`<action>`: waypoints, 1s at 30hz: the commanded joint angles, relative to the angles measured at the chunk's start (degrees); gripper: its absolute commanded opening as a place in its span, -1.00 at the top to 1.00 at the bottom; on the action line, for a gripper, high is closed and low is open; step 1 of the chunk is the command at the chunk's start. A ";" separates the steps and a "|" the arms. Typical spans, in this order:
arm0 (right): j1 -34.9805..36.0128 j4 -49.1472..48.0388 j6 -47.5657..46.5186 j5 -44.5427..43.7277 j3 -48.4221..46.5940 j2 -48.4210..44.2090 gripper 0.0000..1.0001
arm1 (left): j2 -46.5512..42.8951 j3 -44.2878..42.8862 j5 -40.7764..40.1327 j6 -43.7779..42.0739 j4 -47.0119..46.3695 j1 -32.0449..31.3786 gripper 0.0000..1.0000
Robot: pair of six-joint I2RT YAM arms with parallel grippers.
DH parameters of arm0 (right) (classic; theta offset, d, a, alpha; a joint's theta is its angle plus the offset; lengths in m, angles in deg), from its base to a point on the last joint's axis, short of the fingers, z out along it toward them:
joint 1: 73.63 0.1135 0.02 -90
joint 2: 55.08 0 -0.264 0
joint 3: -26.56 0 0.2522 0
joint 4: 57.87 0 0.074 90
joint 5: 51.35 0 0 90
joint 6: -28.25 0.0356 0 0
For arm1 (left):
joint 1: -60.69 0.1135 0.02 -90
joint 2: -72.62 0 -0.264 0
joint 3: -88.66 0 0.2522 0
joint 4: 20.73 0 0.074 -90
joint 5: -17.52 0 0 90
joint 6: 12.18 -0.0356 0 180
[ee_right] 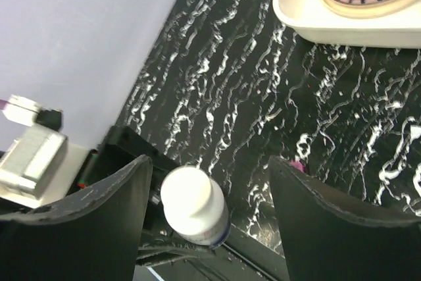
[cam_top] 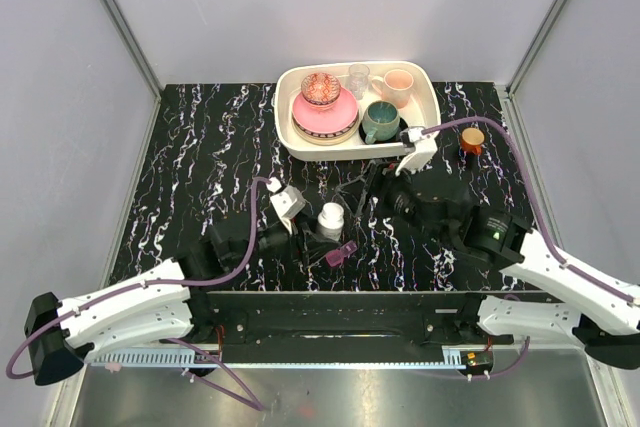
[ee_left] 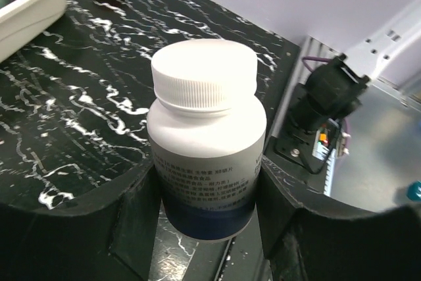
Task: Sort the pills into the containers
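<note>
Clamped in the left gripper (ee_left: 208, 192) and upright, with cap on: white bottle (ee_left: 205, 116), right gripper (ee_right: 209, 176) spread open above it, magenta pill box (cam_top: 338, 252) just beside it, 0 pills in sight, so seemingly barely begun, with uncapping, pouring and sorting all left.

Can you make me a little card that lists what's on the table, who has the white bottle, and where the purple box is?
white bottle: upright, cap on, between the left gripper's fingers
left gripper: shut on the white bottle
right gripper: open, above the bottle, not touching it
purple pill box: on the table, just nearer the arms than the bottle
pills: none in view
cream tray: at the back, holding mugs and dishes
orange mug: right of the tray
</note>
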 commanded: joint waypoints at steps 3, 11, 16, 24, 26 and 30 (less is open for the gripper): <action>6.13 3.54 4.90 -9.41 -2.52 3.84 -0.54 | -0.02 -3.43 -8.70 -0.69 0.34 -0.08 1.00; 8.07 1.16 4.37 -9.50 -2.43 7.18 -0.48 | 0.17 -3.34 -7.99 -0.43 0.17 -0.08 1.00; 8.07 1.07 4.28 -8.97 -2.26 8.06 -0.29 | -0.36 -3.08 -7.82 -0.43 0.08 -0.17 1.00; 8.07 -0.60 4.37 -7.74 -1.29 8.85 -0.21 | -0.89 -2.38 -7.38 -0.43 -0.54 -0.17 1.00; 8.07 -0.60 4.20 -7.57 -1.20 9.11 -0.24 | -0.89 -2.38 -7.29 -0.25 -0.63 -0.26 1.00; 8.07 -0.60 4.20 -7.04 -1.20 9.81 -0.25 | -1.15 -2.29 -7.20 -0.25 -0.71 -0.17 1.00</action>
